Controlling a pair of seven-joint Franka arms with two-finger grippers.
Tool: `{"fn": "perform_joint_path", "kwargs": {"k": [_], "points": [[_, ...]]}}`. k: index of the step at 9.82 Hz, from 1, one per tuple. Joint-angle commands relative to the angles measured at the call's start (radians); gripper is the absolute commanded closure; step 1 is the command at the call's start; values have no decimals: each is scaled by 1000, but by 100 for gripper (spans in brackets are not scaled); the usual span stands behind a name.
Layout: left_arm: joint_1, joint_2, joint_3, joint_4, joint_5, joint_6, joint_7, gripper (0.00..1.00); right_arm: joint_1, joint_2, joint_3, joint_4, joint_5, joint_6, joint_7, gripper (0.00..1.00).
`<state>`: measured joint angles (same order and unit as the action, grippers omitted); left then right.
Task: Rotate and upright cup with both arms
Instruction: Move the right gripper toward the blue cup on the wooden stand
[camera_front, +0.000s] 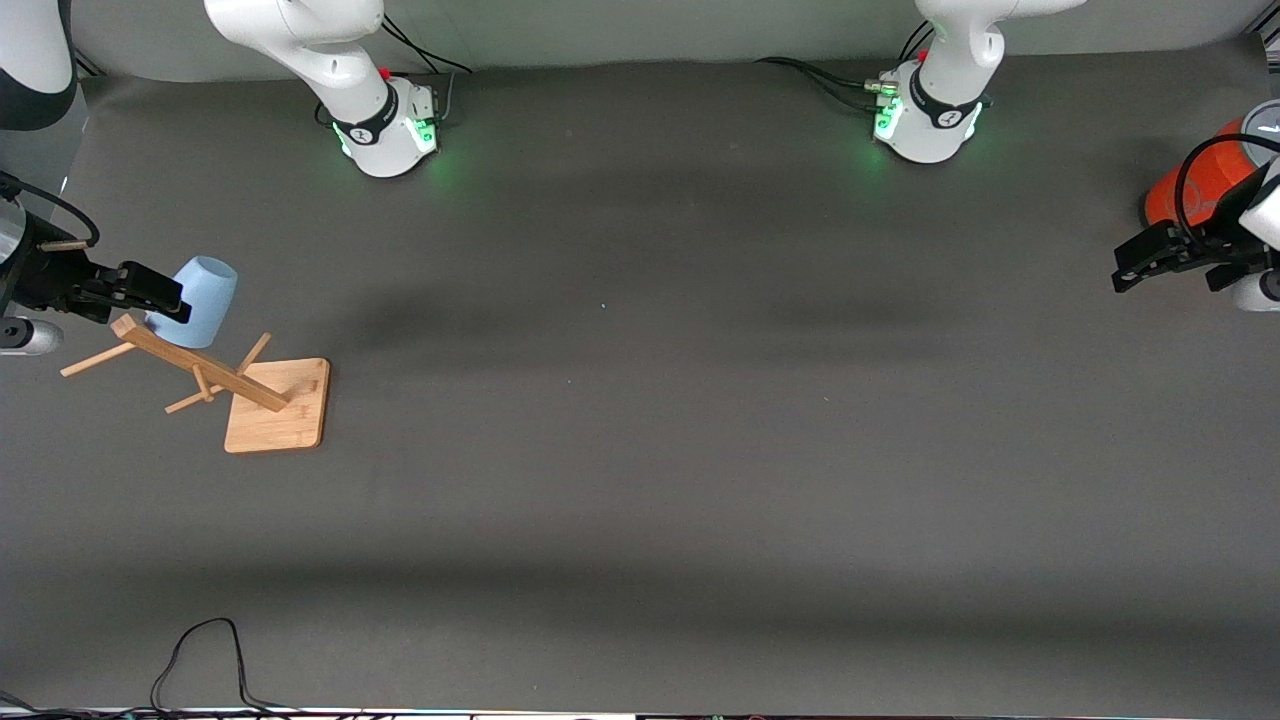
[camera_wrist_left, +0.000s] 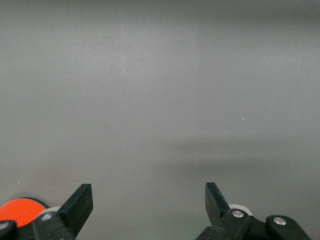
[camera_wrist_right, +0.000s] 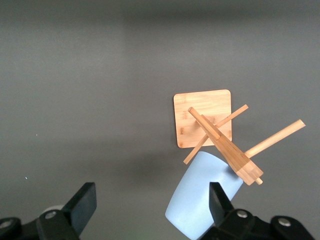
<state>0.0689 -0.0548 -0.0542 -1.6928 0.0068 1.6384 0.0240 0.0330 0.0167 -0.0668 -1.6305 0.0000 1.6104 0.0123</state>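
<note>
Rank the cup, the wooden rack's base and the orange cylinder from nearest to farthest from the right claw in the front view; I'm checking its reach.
1. Cup: beside the right claw, on the rack, at the right arm's end of the table.
2. Rack base: nearer the front camera than the cup.
3. Orange cylinder: at the left arm's end, by the left claw.

The cup (camera_front: 198, 300) is partly covered by the wooden rack (camera_front: 205, 372) and one of the right gripper (camera_front: 150, 292) fingers, so any contact with it cannot be told. The orange cylinder (camera_front: 1200, 180) is half hidden by the left gripper (camera_front: 1150, 262) and cable. Both arms' upper links run off the front view's edge.
</note>
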Motion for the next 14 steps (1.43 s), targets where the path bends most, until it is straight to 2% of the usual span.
{"fn": "perform_joint_path", "kwargs": {"k": [1, 7, 11, 13, 14], "points": [[2, -3, -1, 13, 5, -25, 27, 0, 13, -1, -13, 6, -12, -3, -20, 0], [-6, -2, -3, 5, 5, 0, 21, 0, 10, -27, -27, -12, -12, -12, -14, 0], [3, -26, 0, 13, -2, -23, 11, 0, 12, -177, -114, -170, -49, -4, -29, 0], [3, -54, 13, 31, -10, -80, 11, 0, 12, -202, -122, -192, -49, -14, -12, 0], [3, -59, 14, 69, -13, -119, 19, 0, 12, -202, -122, -192, -49, -15, 33, 0]]}}
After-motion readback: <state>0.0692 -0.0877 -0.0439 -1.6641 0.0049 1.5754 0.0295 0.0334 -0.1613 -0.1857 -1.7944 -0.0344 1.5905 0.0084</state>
